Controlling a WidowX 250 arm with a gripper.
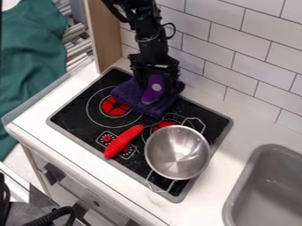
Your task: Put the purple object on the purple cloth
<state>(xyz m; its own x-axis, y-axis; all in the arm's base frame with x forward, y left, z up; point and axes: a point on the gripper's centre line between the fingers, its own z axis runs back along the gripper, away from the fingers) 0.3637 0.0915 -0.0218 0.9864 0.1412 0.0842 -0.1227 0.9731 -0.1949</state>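
At the back part of the black stove top [77, 118], the gripper [156, 81] is over the purple cloth [126, 93], with the purple object [154, 89] between its jaws, but whether they are closed on it or stand wider, I cannot tell.

Arm [149, 42] is finished in black throughout, built up from narrow, angular segments linked by bulkier, boxy joints. Thin black cable [173, 29] is looped out from one side, above gripper [156, 90]; second dark cable [112, 10], thicker, is bowed out along opposite side, nearer top edge of view. Gripper is coloured black too, topped by wide, blocky housing [154, 64] with jagged outline. Screws and markings are too small to be made out.
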